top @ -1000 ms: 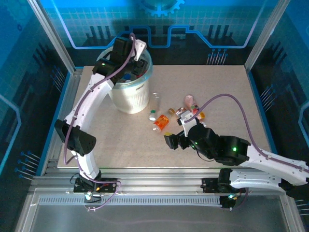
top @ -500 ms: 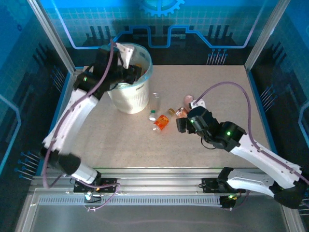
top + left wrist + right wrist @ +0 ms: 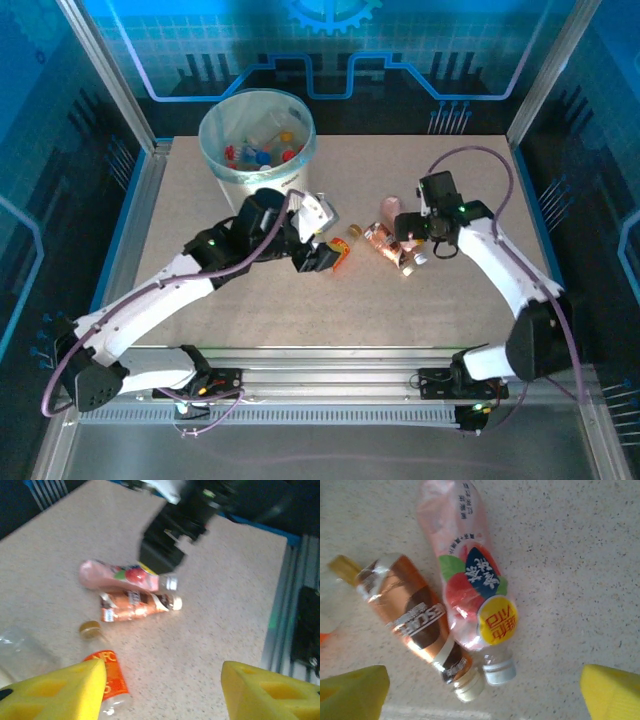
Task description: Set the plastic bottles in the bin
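My right gripper (image 3: 482,695) hovers with jaws wide apart over the pink bottle (image 3: 465,580). It lies on the counter well right of the bin (image 3: 211,160), long axis crossing my jaw line, with a copper bottle (image 3: 410,620) against it. My left gripper (image 3: 162,695), apart and empty, was over the bin a second ago. Now it nears the orange bottle (image 3: 107,680).

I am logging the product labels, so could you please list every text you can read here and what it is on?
"NFC": orange-labelled bottle.
"ESCAF", part of a longer word: copper-brown bottle.
Chinese characters on the pink bottle label and its yellow sticker: I cannot read them.
Print on the bin: too small to read.
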Action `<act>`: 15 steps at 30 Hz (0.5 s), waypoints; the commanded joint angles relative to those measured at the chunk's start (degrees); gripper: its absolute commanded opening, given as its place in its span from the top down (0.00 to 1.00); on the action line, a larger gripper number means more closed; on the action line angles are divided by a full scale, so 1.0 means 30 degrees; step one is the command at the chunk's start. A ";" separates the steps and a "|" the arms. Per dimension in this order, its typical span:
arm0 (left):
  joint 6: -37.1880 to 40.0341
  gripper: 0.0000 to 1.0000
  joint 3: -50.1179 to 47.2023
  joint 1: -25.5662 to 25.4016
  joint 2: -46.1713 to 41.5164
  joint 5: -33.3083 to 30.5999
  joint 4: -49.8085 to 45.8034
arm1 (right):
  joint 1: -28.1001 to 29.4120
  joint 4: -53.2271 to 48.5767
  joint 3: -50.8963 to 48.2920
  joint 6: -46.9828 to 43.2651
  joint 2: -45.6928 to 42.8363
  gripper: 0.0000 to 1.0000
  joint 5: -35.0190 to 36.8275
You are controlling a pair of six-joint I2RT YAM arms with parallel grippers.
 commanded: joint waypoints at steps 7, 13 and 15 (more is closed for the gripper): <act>-0.1229 0.35 0.0159 -0.0197 0.0522 0.0608 0.1709 | -0.0435 0.0270 0.4123 -0.2492 0.7009 0.02 -0.2108; -0.0931 0.34 0.0170 -0.0198 0.0797 -0.0524 0.1221 | -0.0750 -0.0851 0.6688 -0.2412 0.9796 0.09 -0.1869; -0.0714 0.34 0.0328 -0.0212 0.0924 -0.0827 0.0913 | -0.0974 -0.0961 0.7052 -0.2325 1.0206 0.13 -0.1997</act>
